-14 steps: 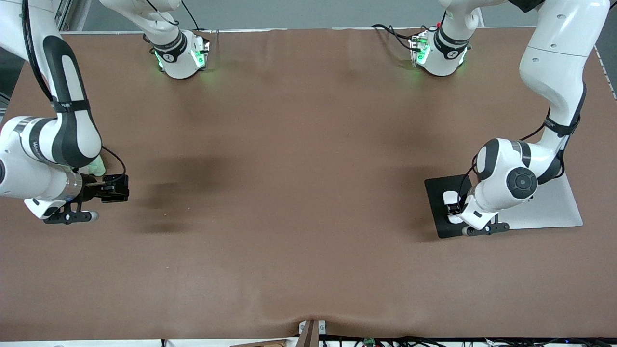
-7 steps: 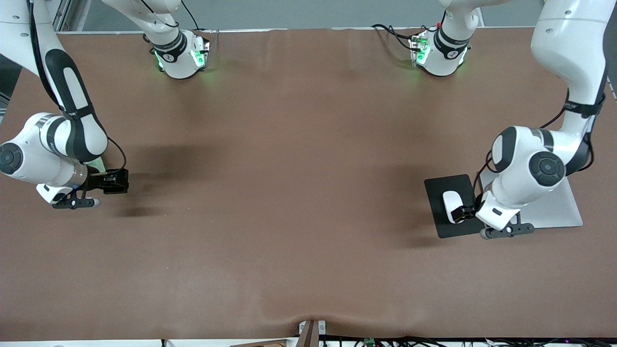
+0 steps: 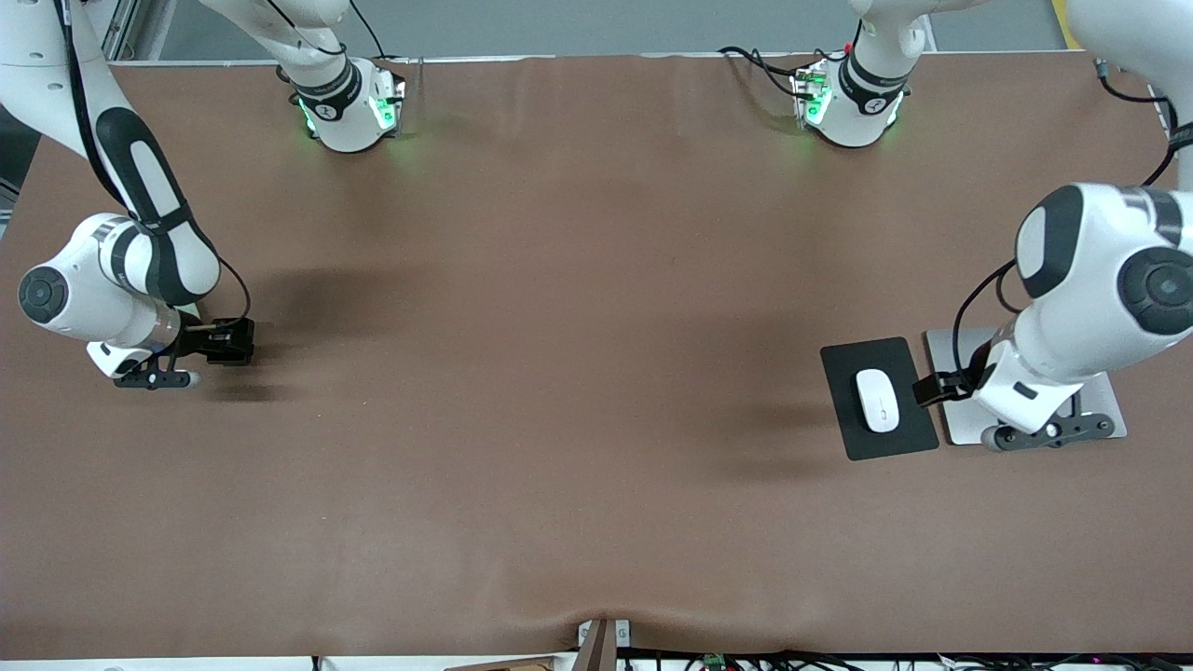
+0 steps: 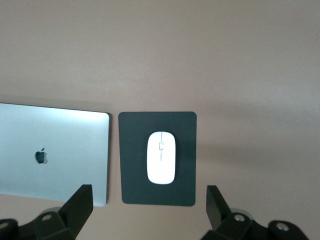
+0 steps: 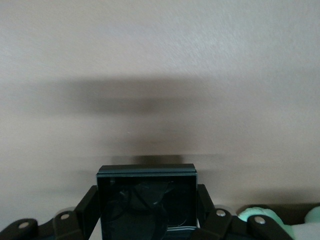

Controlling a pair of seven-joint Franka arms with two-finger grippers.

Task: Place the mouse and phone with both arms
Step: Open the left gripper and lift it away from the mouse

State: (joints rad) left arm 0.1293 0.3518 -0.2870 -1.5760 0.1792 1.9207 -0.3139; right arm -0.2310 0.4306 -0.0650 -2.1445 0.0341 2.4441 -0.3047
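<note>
A brown mat (image 3: 578, 373) covers the whole table, with faint creases along its upper part and a small pucker at the edge nearest the front camera. Soft shadows lie on it toward both ends. A grey floor (image 3: 606, 23) shows above, and cables (image 3: 839, 662) run along the nearest edge.

Count of items on the brown table, by kind.
Arms: two, each with one two-finger gripper, so two grippers: left gripper (image 3: 932, 389), right gripper (image 3: 233, 340). Mouse (image 3: 877, 400): one, white. Mouse pad (image 3: 843, 368): one, dark. Laptop (image 4: 50, 150): one, silver, lid closed. Phone (image 5: 146, 200): one, black. Lit arm bases along the table edge: two.
</note>
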